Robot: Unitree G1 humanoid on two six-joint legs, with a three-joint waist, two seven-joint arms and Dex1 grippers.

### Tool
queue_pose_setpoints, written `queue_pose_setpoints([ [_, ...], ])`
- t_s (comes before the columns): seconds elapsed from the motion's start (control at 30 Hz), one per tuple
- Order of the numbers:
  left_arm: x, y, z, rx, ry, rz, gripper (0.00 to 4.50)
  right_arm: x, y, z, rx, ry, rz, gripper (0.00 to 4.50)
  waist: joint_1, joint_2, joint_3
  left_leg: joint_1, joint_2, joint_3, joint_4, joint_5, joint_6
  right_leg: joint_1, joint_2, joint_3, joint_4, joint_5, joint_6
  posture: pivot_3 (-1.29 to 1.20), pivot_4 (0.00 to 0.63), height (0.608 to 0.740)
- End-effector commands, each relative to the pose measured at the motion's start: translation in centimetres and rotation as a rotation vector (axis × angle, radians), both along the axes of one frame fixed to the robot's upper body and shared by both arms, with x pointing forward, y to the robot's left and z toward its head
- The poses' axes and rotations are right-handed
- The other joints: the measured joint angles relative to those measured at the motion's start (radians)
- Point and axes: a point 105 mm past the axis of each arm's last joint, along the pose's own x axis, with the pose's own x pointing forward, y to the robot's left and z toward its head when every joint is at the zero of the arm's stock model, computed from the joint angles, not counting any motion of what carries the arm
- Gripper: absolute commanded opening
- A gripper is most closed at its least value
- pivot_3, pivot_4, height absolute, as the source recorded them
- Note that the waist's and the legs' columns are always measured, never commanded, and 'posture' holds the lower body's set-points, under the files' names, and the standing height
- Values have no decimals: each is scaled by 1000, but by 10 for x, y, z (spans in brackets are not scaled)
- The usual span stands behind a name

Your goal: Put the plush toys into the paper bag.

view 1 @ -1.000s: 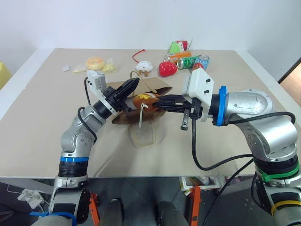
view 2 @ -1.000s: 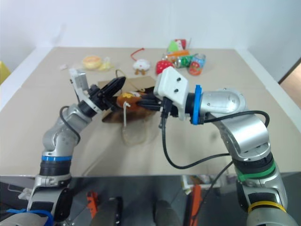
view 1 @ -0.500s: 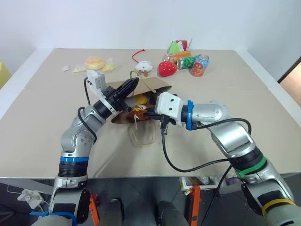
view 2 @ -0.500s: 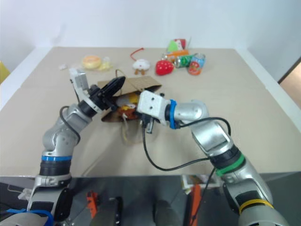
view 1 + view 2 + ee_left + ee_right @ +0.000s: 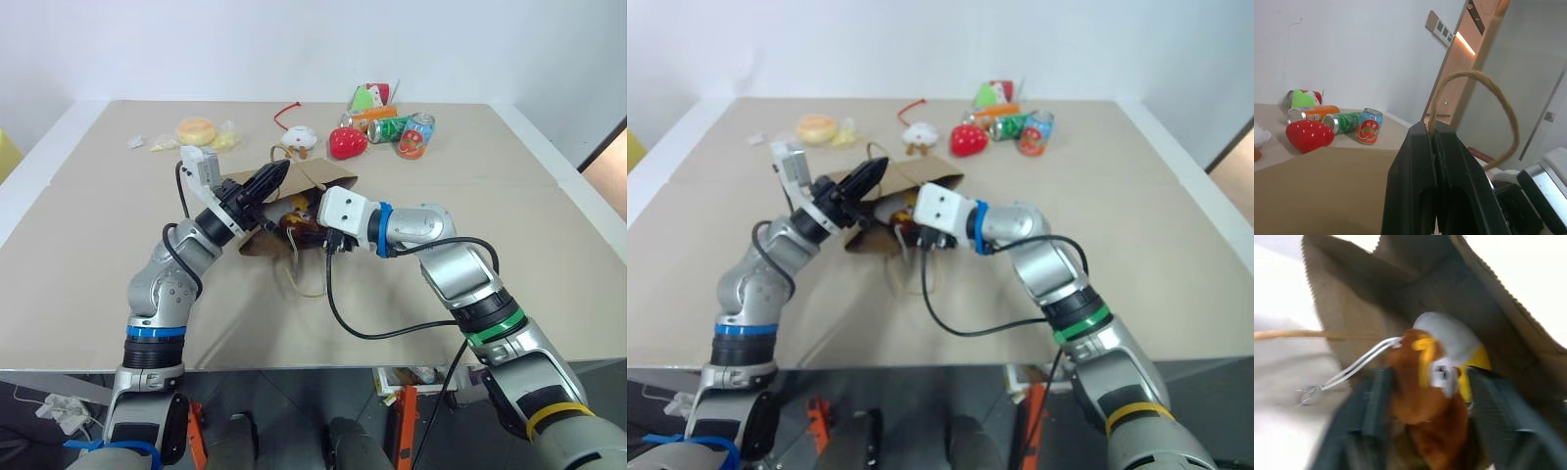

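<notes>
From the head views, the paper bag (image 5: 306, 186) lies on the desk (image 5: 98, 274), mouth lifted by the left tool (image 5: 277, 174) clamped on its handle (image 5: 1476, 105). The right tool (image 5: 906, 233) reaches into the mouth, its tips hidden. The right wrist view, blurred, shows fingers (image 5: 1374, 406) spread around the brown plush (image 5: 1420, 401), the egg-shaped plush (image 5: 1457, 345) behind it.

Head stereo pair overhead, wrist views close at paper bag (image 5: 294, 181)
</notes>
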Motion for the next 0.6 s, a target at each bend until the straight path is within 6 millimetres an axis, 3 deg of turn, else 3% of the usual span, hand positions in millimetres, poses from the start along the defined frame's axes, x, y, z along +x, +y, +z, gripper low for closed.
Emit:
queue_pose_setpoints([
  [0.03, -7, 2, 18, -22, -70, 4, 0, -3, -7, 24, 60, -25, -1, 4123, 0, 0, 0, 0, 0, 0, 0, 0, 0, 0, 0, 0, 0, 0, 0, 0, 150, 740],
  [0.13, -7, 2, 18, -23, -68, 4, 0, -14, -13, 45, 142, -3, 24, 4123, 0, 0, 0, 0, 0, 0, 0, 0, 0, 0, 0, 0, 0, 0, 0, 0, 150, 740],
  [0.23, -7, 2, 18, -29, -58, 5, 0, -42, -22, 68, 208, 39, 101, 4123, 1, 0, 0, 0, 0, 0, 0, 0, 0, 0, 0, 0, 0, 0, 0, 0, 150, 740],
  [0.3, -5, 4, 18, -36, -49, 8, 0, -59, -30, 71, 210, 65, 124, 4123, 2, 0, 0, -1, 0, -1, 0, 0, 0, 0, 0, -1, 0, 0, 1, 0, 150, 740],
  [0.4, -2, 7, 19, -60, -23, 18, 0, -68, -50, 63, 141, 45, 70, 4123, 4, 0, 0, -1, 0, -1, 0, 0, 0, 1, 0, -1, 0, -1, 1, 0, 150, 740],
  [0.6, 5, 12, 18, -70, 22, 36, 0, -64, -87, 24, -127, -100, -69, 4123, 0, 0, 0, 0, -1, 1, 1, 0, 0, 0, -1, 0, 0, 0, 1, 0, 150, 740],
])
